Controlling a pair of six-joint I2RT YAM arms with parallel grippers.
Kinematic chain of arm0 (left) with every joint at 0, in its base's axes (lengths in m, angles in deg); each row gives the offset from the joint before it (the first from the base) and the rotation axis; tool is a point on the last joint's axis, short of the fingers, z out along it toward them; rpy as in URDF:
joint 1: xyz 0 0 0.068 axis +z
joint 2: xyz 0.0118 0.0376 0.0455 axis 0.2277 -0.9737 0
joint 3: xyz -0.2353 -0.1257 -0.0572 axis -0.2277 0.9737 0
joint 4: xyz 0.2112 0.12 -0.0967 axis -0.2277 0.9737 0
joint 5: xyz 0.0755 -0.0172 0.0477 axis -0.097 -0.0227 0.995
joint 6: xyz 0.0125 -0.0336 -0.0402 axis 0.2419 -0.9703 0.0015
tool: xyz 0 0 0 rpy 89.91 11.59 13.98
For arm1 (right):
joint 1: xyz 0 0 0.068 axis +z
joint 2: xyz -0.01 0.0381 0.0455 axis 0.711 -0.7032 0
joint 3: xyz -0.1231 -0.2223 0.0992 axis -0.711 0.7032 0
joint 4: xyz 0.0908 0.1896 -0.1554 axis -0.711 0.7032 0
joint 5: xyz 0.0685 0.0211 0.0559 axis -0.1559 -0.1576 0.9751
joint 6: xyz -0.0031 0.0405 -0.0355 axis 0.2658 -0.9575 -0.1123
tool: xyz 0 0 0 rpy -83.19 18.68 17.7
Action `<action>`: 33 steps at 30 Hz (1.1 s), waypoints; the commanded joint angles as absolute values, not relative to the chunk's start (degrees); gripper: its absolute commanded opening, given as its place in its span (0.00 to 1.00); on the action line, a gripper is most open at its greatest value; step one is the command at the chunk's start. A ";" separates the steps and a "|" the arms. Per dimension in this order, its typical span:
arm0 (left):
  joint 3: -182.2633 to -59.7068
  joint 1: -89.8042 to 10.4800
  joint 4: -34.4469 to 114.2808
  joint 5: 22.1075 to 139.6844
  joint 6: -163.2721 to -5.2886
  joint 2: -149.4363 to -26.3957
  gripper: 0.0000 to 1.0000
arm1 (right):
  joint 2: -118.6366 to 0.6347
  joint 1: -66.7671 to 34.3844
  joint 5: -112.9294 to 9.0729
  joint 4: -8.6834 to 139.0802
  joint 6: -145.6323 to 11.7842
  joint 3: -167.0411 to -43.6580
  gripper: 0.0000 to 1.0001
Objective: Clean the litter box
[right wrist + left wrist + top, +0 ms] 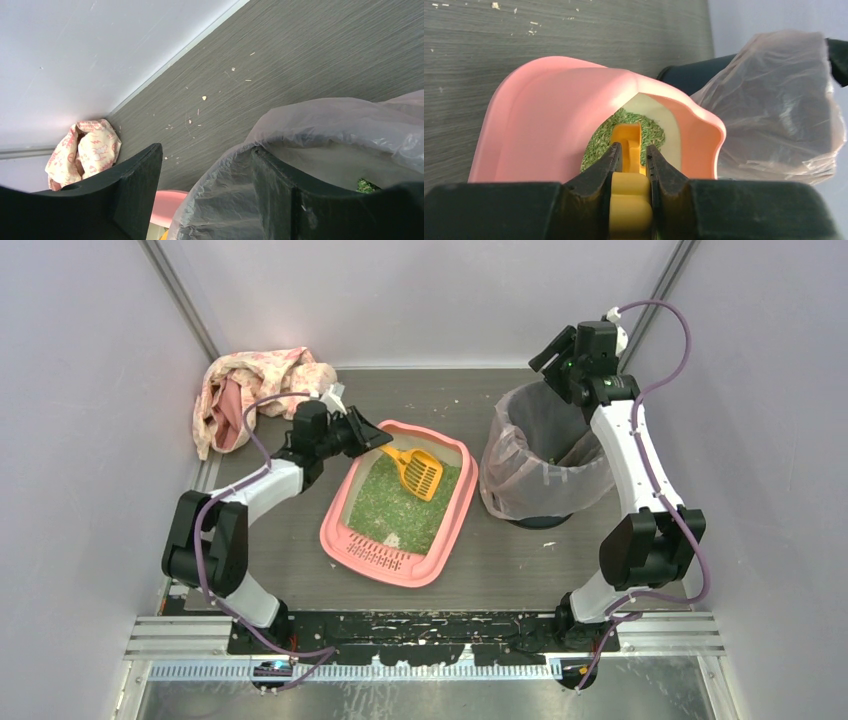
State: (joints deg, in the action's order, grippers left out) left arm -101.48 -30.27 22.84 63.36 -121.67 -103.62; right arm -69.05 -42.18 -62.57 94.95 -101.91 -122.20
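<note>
- Gripping the handle of an orange scoop [418, 473], the left gripper [633, 152] has both jaws pressed against the handle's sides, above the far left corner of the litter box [375, 555].
- The litter box sits on the middle of the worktop [520, 560], a little toward the left edge. It is turned at a slight angle, with its slotted lip toward the near edge.
- Green granules [400, 505] cover the box's floor, and the scoop's slotted head lies on them at the far end.
- A dark bin [545, 455] lined with a translucent bag stands just beside the box's far right corner, toward the right edge.
- The right gripper [207, 150] hangs over the bin's far rim with its jaws wide apart, clamping nothing. In the right wrist view the bag's edge shows in the gap between them; whether it touches a jaw I cannot tell.
- A few green bits [367, 186] show inside the bag.
- A crumpled pink patterned cloth [250, 390] lies in the far left corner.
- Pale crumbs [204, 98] are scattered on the worktop near the far edge.
</note>
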 commanded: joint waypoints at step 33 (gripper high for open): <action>-103.13 -37.87 28.87 65.58 -121.02 -104.56 0.00 | -61.68 -42.79 -62.62 94.81 -100.76 -119.54 0.69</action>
State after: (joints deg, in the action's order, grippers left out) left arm -104.23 -36.15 36.68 65.82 -117.39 -102.99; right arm -64.62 -42.55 -62.47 95.59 -102.54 -118.84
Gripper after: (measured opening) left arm 0.215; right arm 0.689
